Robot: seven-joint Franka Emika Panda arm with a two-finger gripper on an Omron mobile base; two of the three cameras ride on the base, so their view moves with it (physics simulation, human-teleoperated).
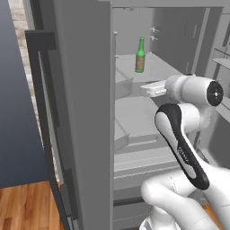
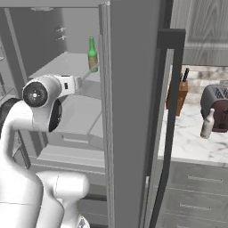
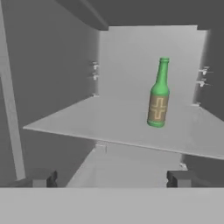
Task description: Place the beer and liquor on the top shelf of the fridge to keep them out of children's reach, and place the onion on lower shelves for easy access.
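Observation:
The beer [image 3: 158, 94], a slim green bottle with a tan label, stands upright on the top shelf [image 3: 87, 120] of the open fridge [image 1: 179, 27]. It also shows in the base views as the beer [image 1: 140, 56] and the beer [image 2: 92, 54]. My gripper [image 3: 111, 178] is open and empty, hanging in front of and a little below the shelf's front edge, apart from the bottle. The liquor [image 2: 207, 124], a whitish bottle, stands on the marble counter [image 2: 191, 144] right of the fridge. Lower shelves [image 1: 134, 112] lie beneath the hand. The onion is out of view.
An open fridge door [image 1: 85, 112] stands close on the arm's left, and another door edge [image 2: 133, 111] stands on its right. Door racks [image 1: 222, 56] line the far right. A knife block [image 2: 177, 95] and a toaster [image 2: 216, 107] sit on the counter behind the liquor.

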